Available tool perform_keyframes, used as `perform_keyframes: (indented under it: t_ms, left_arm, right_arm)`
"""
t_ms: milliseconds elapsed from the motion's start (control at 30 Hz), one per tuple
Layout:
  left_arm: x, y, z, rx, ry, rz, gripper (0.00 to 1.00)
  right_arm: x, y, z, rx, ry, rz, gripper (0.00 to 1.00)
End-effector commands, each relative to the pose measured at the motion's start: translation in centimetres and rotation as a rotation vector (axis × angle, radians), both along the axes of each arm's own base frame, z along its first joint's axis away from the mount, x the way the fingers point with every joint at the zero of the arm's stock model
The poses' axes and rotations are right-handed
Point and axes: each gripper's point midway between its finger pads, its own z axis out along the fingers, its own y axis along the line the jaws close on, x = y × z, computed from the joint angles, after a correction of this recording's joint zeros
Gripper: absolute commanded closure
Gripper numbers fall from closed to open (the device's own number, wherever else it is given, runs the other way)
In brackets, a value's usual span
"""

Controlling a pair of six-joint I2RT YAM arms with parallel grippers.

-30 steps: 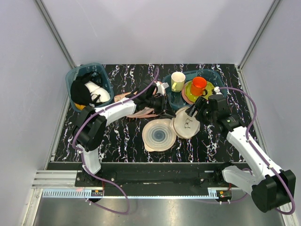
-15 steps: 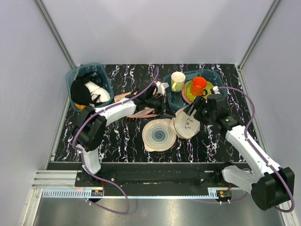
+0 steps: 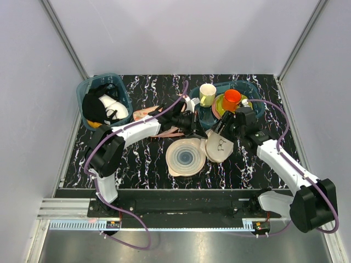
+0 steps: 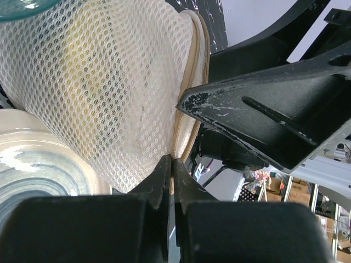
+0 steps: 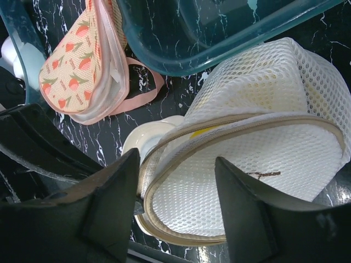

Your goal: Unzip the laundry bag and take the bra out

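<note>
— Left pincer (image 4: 171,160): fully closed, where a second ago it stood part open. Its tips meet on the beige zip band (image 4: 186,98) of the laundry bag (image 4: 109,82). Whether a pull tab is caught between them cannot be told.

— And the right pincer (image 5: 176,164)?

— Open, fingers well apart, with the bag's rim beyond the gap. No grip is evident. That arm has come in closer to the bag over the same second.

— Meaning for the task?

— By my judgement the left has just taken its hold for the unzip. The zip is already open along part of the rim, but the bra (image 5: 201,131) is not out.

— Location of the bag?

— On the surface (image 3: 142,159), right of centre, tipped up on edge. It touches the ringed disc (image 3: 185,158) and sits just in front of the teal bin (image 5: 219,33).

— Condition?

— White honeycomb mesh, domed, with a small black drawing on the flat face. Yellow shows through the mesh, so the bra is inside. A carrot-print cloth (image 5: 77,66) lies apart and is not concerned.
</note>
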Motion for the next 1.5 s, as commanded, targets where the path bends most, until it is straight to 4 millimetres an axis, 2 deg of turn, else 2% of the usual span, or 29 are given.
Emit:
perform_keyframes:
  t_ms: [0,133,267,433,533,667,700,933,1100,1167,1233,1367,1400,1433,1467]
  left_arm:
    - [0.1,-0.8,3.7,-0.089,-0.074,-0.024,1.0]
    - [0.3,-0.8,3.8,-0.087,-0.074,-0.02,1.0]
    - [0.5,-0.8,3.7,-0.086,-0.069,-0.015,1.0]
    - [0.7,-0.8,3.7,-0.083,-0.07,-0.012,1.0]
    - [0.9,-0.7,3.3,-0.077,-0.058,-0.004,1.0]
    - [1.3,-0.5,3.0,-0.074,-0.059,0.01,1.0]
    - [1.3,-0.5,2.8,-0.071,-0.054,0.009,1.0]
    - [2.3,0.6,1.4,-0.04,-0.024,0.061,1.0]
    - [2.9,1.8,0.2,-0.022,-0.006,0.117,1.0]
    - [3.2,2.4,-0.7,-0.001,0.009,0.149,1.0]
    - [3.3,2.9,-1.4,0.018,0.013,0.172,1.0]
    - [4.1,3.6,-2.5,0.1,0.0,0.207,1.0]
    - [4.3,3.7,-2.6,0.117,-0.006,0.215,0.84]
    - [4.2,4.2,-2.6,0.148,-0.012,0.218,0.74]
    - [5.0,4.6,-2.2,0.172,-0.044,0.252,0.65]
  right_arm:
    - [0.3,0.3,0.3,0.014,-0.032,-0.002,0.44]
    - [-0.7,-0.8,-0.3,-0.014,-0.032,-0.028,0.53]
    - [-1.7,-1.5,-0.4,-0.025,-0.038,-0.04,0.67]
    - [-2.6,-2.0,-0.8,-0.032,-0.031,-0.048,0.63]
    - [-2.8,-2.1,-0.6,-0.036,-0.034,-0.043,0.65]
    - [-3.3,-3.2,0.2,-0.075,-0.059,-0.068,0.85]
    - [-3.6,-3.9,0.0,-0.101,-0.051,-0.084,0.99]
    - [-5.8,-6.3,1.4,-0.18,-0.088,-0.11,1.0]
    - [-7.2,-9.8,3.8,-0.297,-0.169,-0.19,1.0]
    - [-7.6,-10.2,4.7,-0.284,-0.202,-0.205,1.0]
    - [-8.0,-10.1,4.5,-0.27,-0.215,-0.199,1.0]
    - [-8.8,-10.4,5.4,-0.221,-0.289,-0.22,1.0]
    - [-8.9,-10.4,5.6,-0.215,-0.297,-0.223,1.0]
    - [-9.0,-10.4,5.8,-0.21,-0.301,-0.225,1.0]
    - [-9.0,-10.4,5.8,-0.207,-0.299,-0.227,1.0]
